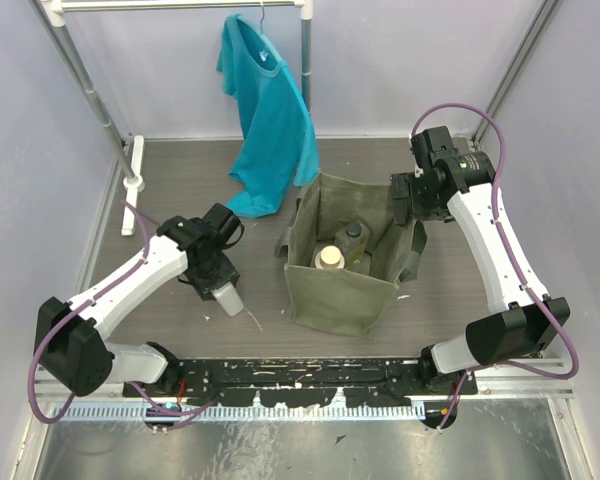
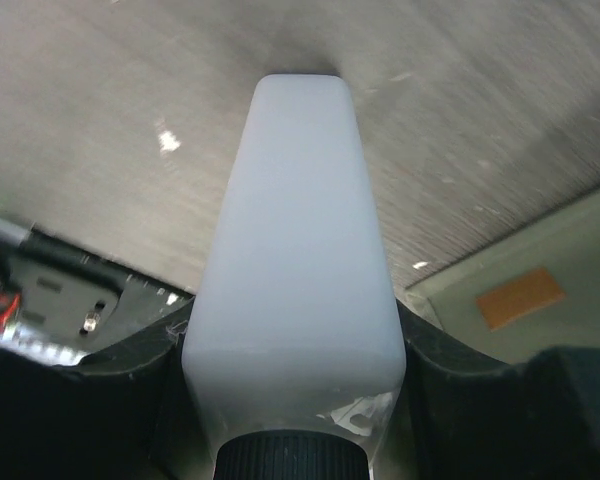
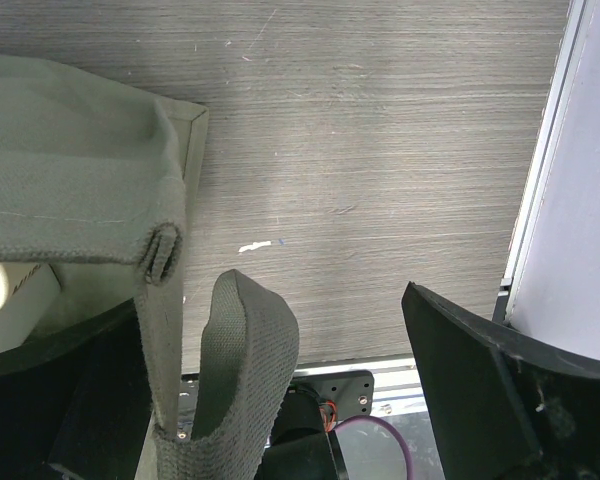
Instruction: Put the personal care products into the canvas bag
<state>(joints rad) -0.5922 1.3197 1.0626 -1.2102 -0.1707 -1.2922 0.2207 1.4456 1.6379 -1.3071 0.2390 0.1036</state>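
My left gripper (image 1: 220,288) is shut on a white rectangular bottle (image 1: 227,297), left of the canvas bag (image 1: 330,295). In the left wrist view the bottle (image 2: 295,230) fills the space between my fingers (image 2: 450,370), its dark cap (image 2: 290,460) towards the camera. The olive bag stands open at the centre. A white bottle with a beige cap (image 1: 328,257) and a clear bottle with a dark cap (image 1: 353,232) stand inside. My right gripper (image 1: 406,208) is open at the bag's right rim. In the right wrist view a strap (image 3: 242,350) loops between its fingers (image 3: 480,380), and something white (image 3: 10,300) shows inside the bag.
A teal T-shirt (image 1: 267,115) hangs from a rack (image 1: 180,5) at the back, its hem near the bag's far left corner. A white rack foot (image 1: 132,180) lies at the left. White walls close in both sides. A black rail (image 1: 300,375) runs along the near edge.
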